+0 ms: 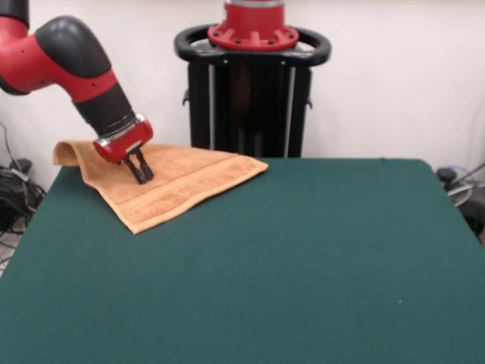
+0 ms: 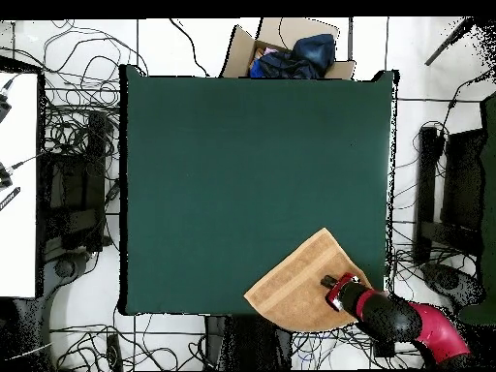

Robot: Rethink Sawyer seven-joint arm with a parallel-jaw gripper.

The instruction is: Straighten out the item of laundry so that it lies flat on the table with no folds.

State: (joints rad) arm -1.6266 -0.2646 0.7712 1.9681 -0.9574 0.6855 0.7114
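Orange-tan terry hand towel (image 1: 170, 186) sits at the far left corner of the green felt counter (image 1: 303, 258) in the front view. It lies as a diamond: long axis diagonal, one corner pointing right, one pointing toward the near side, woven border band along the near-right edge. Far-left corner is curled up and reaches past the counter edge.

Tool (image 1: 141, 174) on the red-black arm (image 1: 76, 61) is tilted, fingertips down on the towel's middle, fingers closed together with nothing between them.

Overhead view: same towel (image 2: 295, 291) at the bottom-right counter (image 2: 252, 165) corner, bottom part overhanging the edge; tool (image 2: 329, 284) on its right half. Only this view shows a cardboard box (image 2: 291, 50) with dark blue cloth beyond the opposite edge, and floor cables (image 2: 77, 126).
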